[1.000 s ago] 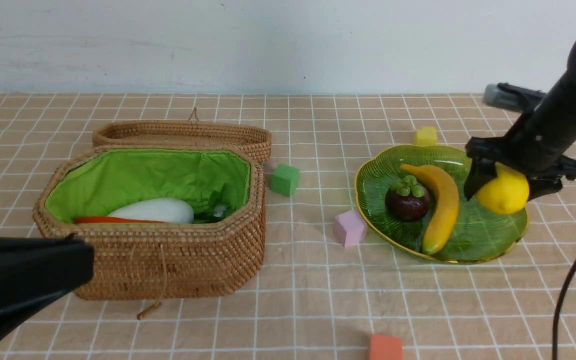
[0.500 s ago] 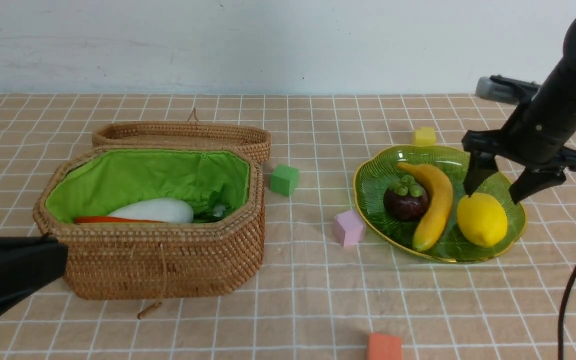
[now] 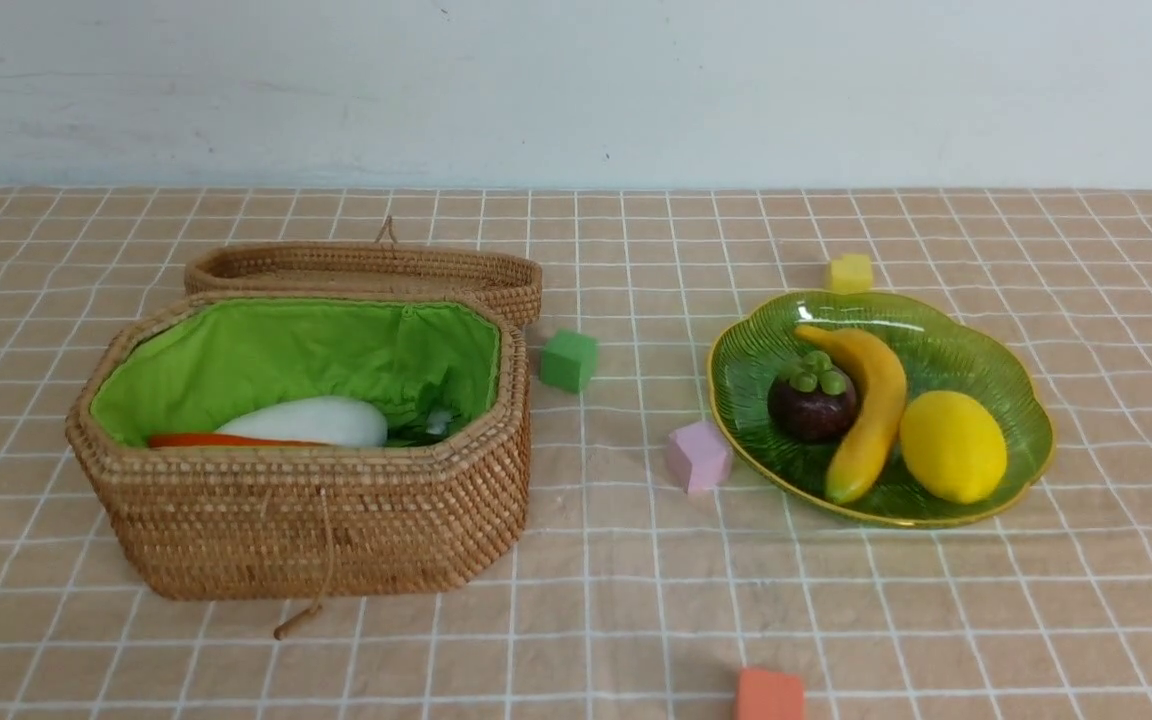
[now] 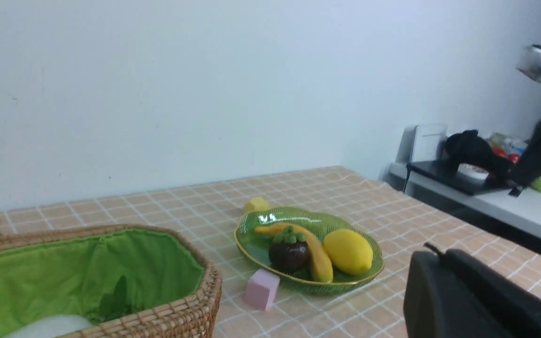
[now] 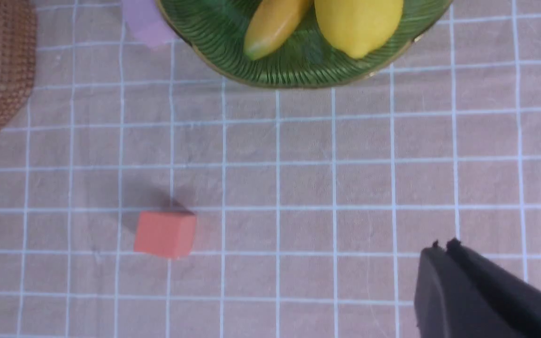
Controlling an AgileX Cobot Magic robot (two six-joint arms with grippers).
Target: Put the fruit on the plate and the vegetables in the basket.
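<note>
On the plate (image 3: 986, 345), right of the basket (image 3: 316, 530): banana (image 3: 871, 410) along the middle, mangosteen (image 3: 814, 400) touching it on the basket side, lemon (image 3: 953, 446) just beside it on the far side from the basket. Inside the basket, against its green lining: white radish (image 3: 306, 420), with an orange strip of carrot (image 3: 216, 439) along its near edge and dark leaves towards the plate end. Eggplant not made out. Behind the basket, touching its back rim: shallow wicker lid (image 3: 366, 268). Between basket and plate: green cube (image 3: 569, 360) farther back, pink cube (image 3: 698, 456) just beside the plate's near-left rim. Behind the plate: yellow cube (image 3: 850, 272). In front of the plate, well apart, at the bottom edge of the front view: orange cube (image 3: 770, 695). All on a tan checked cloth (image 3: 636, 600).

Left gripper (image 4: 437, 251): fingers together, nothing between them, raised on the near side of the basket. Right gripper (image 5: 442, 244): fingers together, empty, above bare cloth in front of the plate, well apart from the orange cube.
</note>
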